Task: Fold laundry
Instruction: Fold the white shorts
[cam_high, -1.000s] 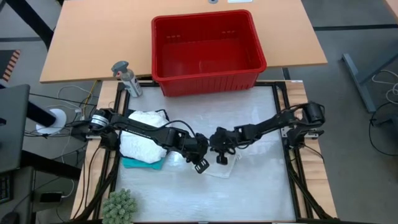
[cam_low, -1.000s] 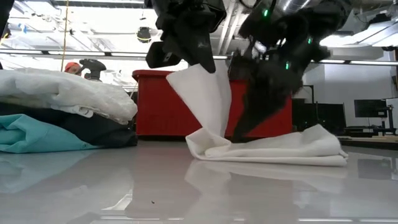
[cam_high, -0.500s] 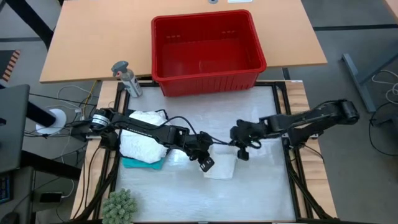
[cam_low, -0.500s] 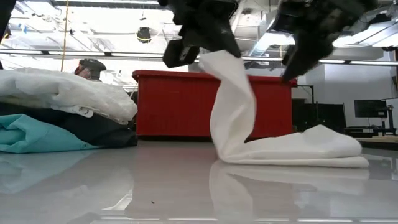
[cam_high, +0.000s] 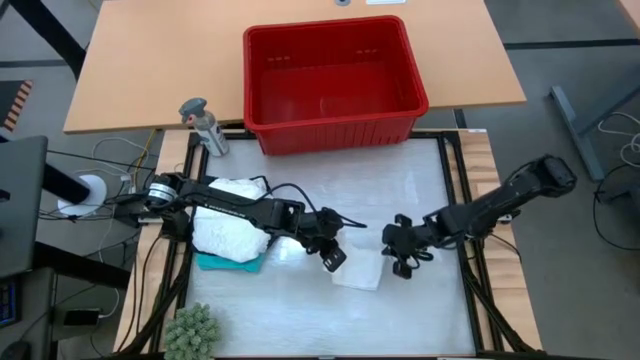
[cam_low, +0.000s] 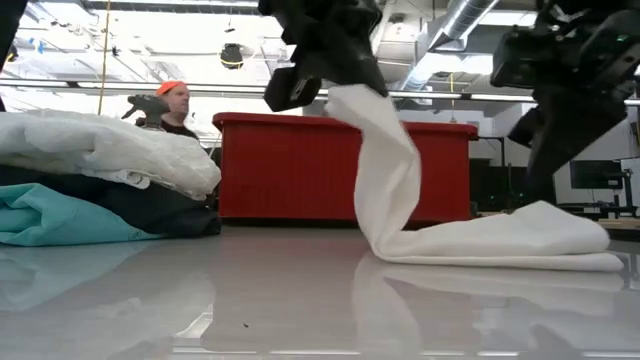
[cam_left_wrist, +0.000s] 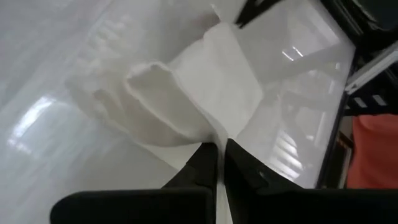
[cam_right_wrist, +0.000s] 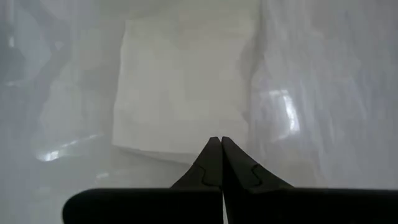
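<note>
We see the left gripper (cam_high: 331, 252) pinching one edge of a small folded white cloth (cam_high: 360, 270) mid-worktop, lifting it; the right gripper (cam_high: 402, 262), fingers pressed together and empty, sits just beside it.

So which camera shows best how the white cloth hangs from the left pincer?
The low view: the white cloth hangs from the left pincer to the table. The high view foreshortens it; left wrist shows the pinch, right wrist only its flat part.
</note>
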